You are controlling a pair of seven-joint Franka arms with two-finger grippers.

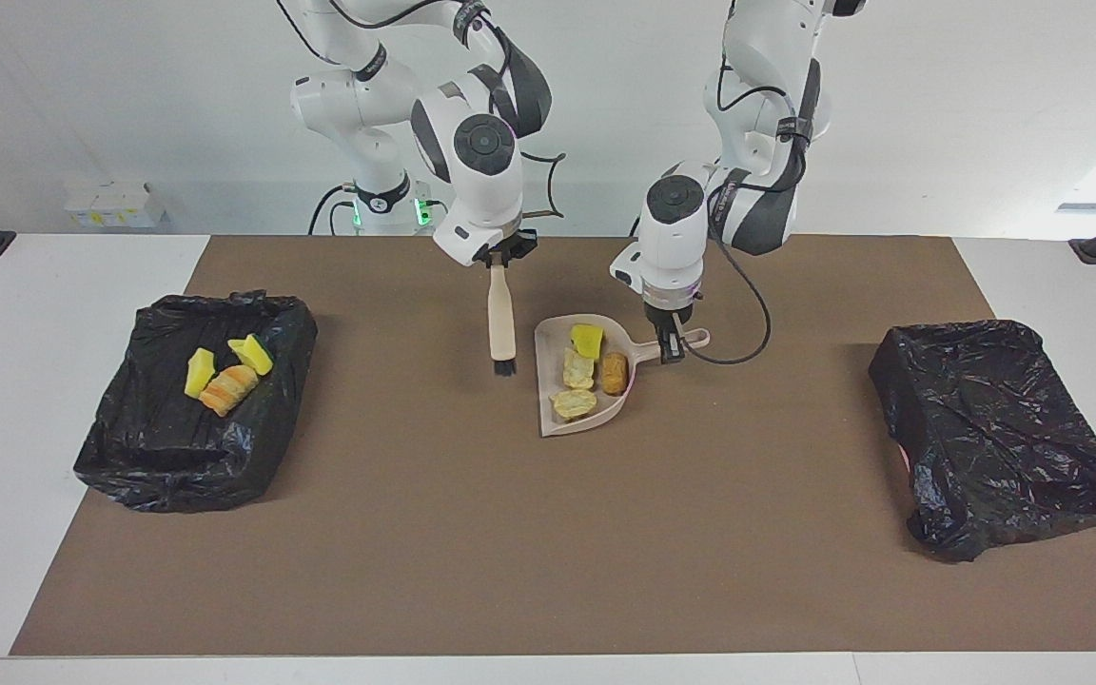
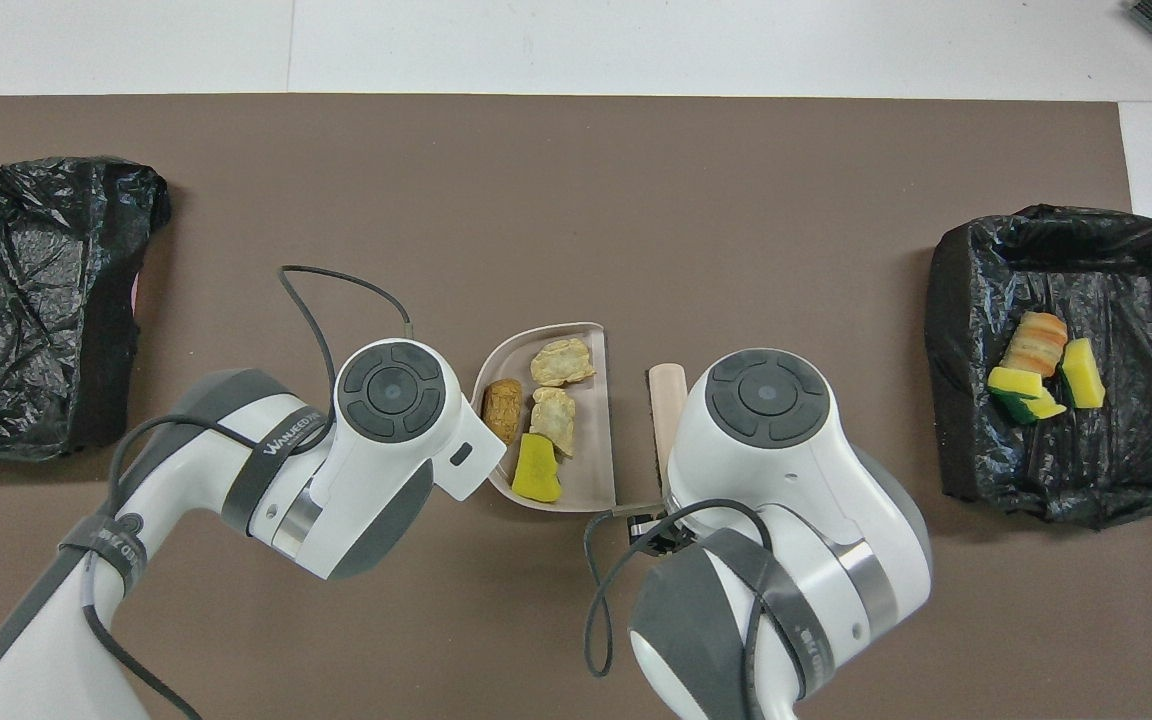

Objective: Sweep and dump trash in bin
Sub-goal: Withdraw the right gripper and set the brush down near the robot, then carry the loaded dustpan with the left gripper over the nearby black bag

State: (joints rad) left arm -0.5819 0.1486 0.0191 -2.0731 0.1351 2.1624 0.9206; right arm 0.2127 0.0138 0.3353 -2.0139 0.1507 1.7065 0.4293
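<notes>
**Inspector:** State of the load?

**Observer:** Four scraps of the trash lie in the dustpan, which rests mid-bench; none visible loose on the brown mat; sweeping, in my judgement, is finished.

**Inspector:** And what has been dumped?

**Observer:** Three pieces already sit in the bin at the right arm's end; the second bin, at the left arm's end, shows nothing inside.

**Inspector:** The arms?

**Observer:** The left end effector is clenched on the dustpan's handle; the right end effector is clamped on the brush, which is held roughly level, bristles down, just beside the dustpan's open mouth and apart from it.

**Inspector:** Remaining work?

**Observer:** Lift, carry and tip the dustpan into a bin; the pan has no lid, so a tilt en route could spill scraps; I judge the task past its midpoint.
</notes>
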